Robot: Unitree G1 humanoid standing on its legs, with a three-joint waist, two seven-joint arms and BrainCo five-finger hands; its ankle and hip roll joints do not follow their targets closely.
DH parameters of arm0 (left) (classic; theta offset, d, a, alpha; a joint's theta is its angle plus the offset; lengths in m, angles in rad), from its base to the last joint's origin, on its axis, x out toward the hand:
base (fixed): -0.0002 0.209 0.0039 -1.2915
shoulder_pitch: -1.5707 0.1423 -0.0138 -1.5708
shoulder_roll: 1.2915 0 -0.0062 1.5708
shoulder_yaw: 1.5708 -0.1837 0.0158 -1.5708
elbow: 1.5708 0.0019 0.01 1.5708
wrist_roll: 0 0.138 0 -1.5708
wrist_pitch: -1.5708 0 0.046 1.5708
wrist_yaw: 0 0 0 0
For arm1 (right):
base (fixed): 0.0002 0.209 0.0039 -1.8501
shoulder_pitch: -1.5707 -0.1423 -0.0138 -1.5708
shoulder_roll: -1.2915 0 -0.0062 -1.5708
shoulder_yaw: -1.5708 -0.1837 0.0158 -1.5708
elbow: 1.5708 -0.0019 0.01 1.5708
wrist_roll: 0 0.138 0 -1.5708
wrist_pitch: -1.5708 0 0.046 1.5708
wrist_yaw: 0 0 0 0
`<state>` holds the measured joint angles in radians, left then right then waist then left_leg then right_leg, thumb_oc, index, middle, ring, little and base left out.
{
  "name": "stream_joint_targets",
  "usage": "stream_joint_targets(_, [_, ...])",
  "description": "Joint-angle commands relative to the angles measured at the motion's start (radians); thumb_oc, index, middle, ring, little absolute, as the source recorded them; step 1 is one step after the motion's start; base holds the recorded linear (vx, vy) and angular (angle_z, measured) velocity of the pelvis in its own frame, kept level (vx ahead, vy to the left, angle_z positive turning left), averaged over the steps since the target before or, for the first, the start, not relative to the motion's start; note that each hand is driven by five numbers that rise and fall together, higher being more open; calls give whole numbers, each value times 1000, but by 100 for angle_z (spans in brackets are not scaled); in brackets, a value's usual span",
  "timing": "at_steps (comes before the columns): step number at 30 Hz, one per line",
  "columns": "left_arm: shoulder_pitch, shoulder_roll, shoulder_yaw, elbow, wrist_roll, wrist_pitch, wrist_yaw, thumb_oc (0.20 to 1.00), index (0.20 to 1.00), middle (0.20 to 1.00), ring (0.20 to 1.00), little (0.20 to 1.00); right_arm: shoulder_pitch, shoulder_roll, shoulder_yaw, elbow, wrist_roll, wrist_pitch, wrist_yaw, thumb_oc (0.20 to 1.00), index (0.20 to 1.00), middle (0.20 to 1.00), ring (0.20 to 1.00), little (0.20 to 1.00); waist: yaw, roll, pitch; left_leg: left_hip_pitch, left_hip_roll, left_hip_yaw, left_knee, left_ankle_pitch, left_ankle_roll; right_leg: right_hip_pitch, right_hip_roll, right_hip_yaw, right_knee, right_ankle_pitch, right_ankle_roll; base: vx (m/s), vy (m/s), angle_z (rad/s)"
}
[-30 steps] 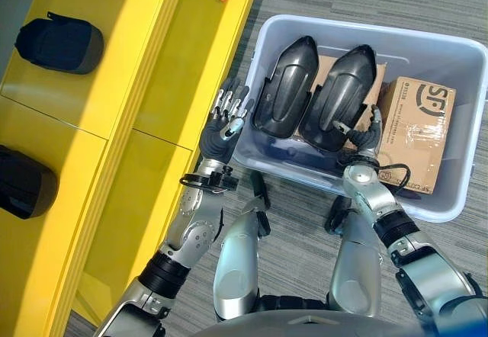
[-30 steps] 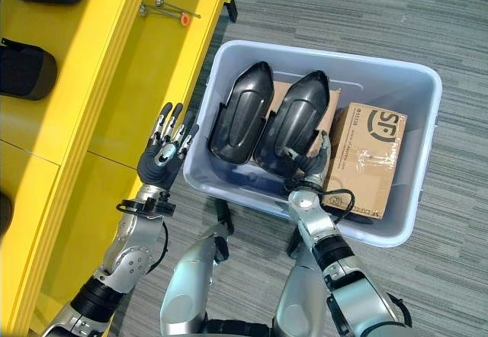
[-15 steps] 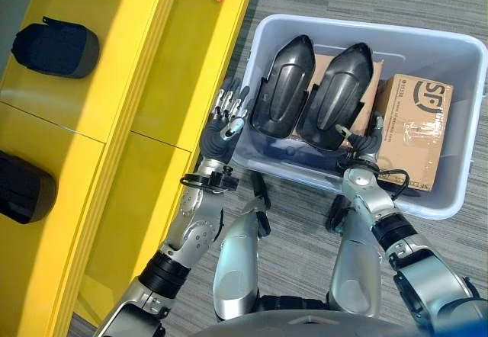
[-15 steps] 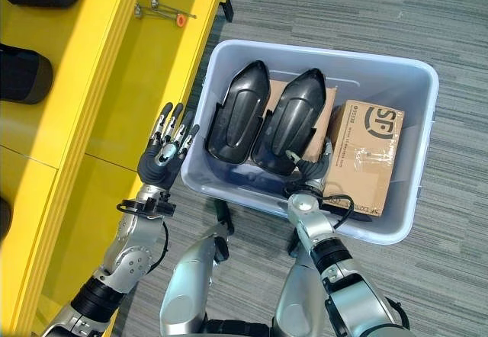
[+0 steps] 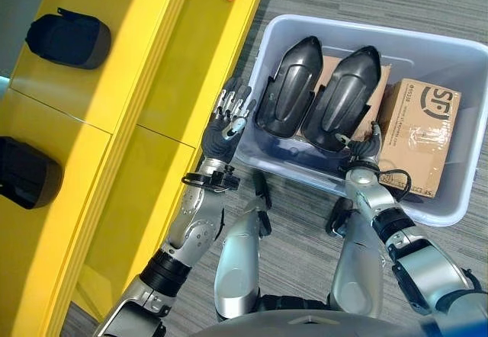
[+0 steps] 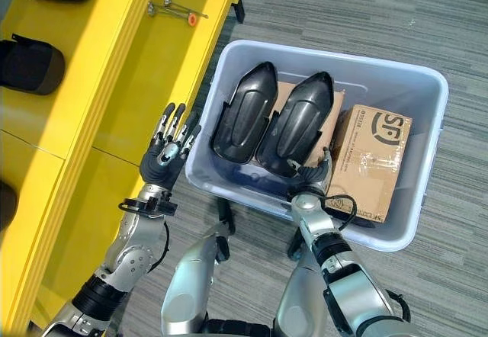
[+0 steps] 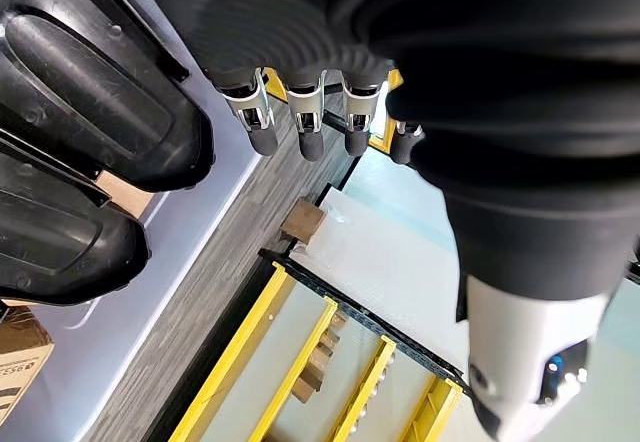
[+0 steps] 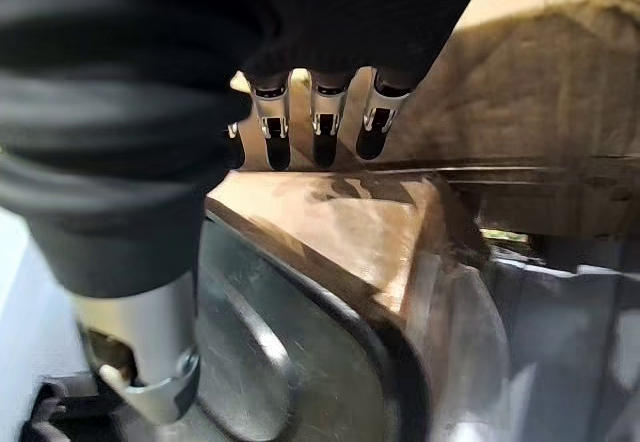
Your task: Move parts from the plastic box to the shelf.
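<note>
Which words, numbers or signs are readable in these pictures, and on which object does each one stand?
Cardboard box, top face: one large dark round logo, a brand mark, not quoted here.
Cardboard box, near edge: small print, too small to read.
Two black parts, plastic box and yellow shelf: no text visible.

The box (image 5: 267,40) is pale translucent plastic with a smooth, slightly glossy wall. The two parts (image 5: 287,87) (image 5: 341,97) in it are black moulded plastic, semi-gloss with raised ribs. Beside them a carton (image 5: 418,135) is plain brown cardboard under shiny clear tape. The shelf (image 5: 145,55) is smooth yellow-painted sheet, and the floor (image 5: 305,223) is grey ribbed carpet
</note>
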<state>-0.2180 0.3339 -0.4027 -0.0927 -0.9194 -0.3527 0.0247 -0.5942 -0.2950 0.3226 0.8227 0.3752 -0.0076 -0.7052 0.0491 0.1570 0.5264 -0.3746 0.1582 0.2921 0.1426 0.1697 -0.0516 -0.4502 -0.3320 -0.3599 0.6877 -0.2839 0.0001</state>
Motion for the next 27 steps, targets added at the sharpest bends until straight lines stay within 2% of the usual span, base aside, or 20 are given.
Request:
stream_joint_targets(1, [-33,11,-20,-54,7,-24,-39,1000,1000,1000,1000,1000,-46,0,-14,20,48,-22,26,1000,1000,1000,1000,1000,18,21,-6,24,-7,-3,97,-175,-3,16,7,30,-32,40,33,5,-18,12])
stream_joint_targets(5, [-39,11,-21,-47,-14,-9,-38,1000,1000,1000,1000,1000,-65,-6,-5,62,11,3,34,1000,1000,1000,1000,1000,23,22,-6,19,-6,-5,102,-173,-5,14,4,26,-27,39,31,4,-5,4])
stream_joint_targets(6, [-41,12,-22,-48,-13,-7,-40,1000,1000,1000,1000,1000,-72,-10,-1,71,-4,23,42,1000,1000,1000,1000,1000,25,22,-6,17,-6,-6,104,-174,-5,12,2,25,-23,37,32,12,-24,3])
stream_joint_targets(7, [-48,11,-27,-41,19,-28,-20,1000,1000,1000,1000,1000,-92,-17,23,127,9,84,73,1000,1000,1000,1000,1000,34,24,-6,11,-5,-11,105,-171,-7,7,-2,20,-13,35,29,27,-21,5])
stream_joint_targets(8, [-50,15,-28,-33,6,-38,-11,1000,1000,1000,1000,1000,-98,-18,32,158,19,96,75,1000,1000,1000,1000,1000,37,26,-6,6,-5,-11,111,-172,-5,6,-6,17,-8,33,29,29,-12,7])
stream_joint_targets(13, [-69,20,-27,-27,15,-37,-8,1000,1000,1000,1000,1000,-138,-25,31,236,-13,112,69,1000,1000,1000,1000,1000,52,37,-6,-6,-8,-14,119,-173,-2,-2,-20,6,4,34,31,25,6,6])
stream_joint_targets(16, [-73,22,-34,-22,-13,-44,14,1000,1000,1000,1000,1000,-170,-39,30,280,-46,125,26,1000,1000,1000,1000,1000,62,44,-6,-14,-12,-20,121,-172,-2,-4,-26,0,13,30,32,33,15,5])
stream_joint_targets(22, [-69,11,-46,-19,-3,-47,16,1000,1000,1000,1000,1000,-219,-48,30,316,-106,181,-13,1000,1000,1000,1000,1000,79,65,-6,-33,-18,-25,129,-171,1,-19,-47,-9,30,26,34,42,41,7])
stream_joint_targets(27, [-61,15,-52,-17,-17,-49,13,1000,1000,1000,1000,1000,-242,-58,18,347,-61,202,-25,1000,1000,1000,1000,1000,90,80,-6,-56,-24,-29,140,-172,2,-36,-60,-13,47,20,34,45,45,8])
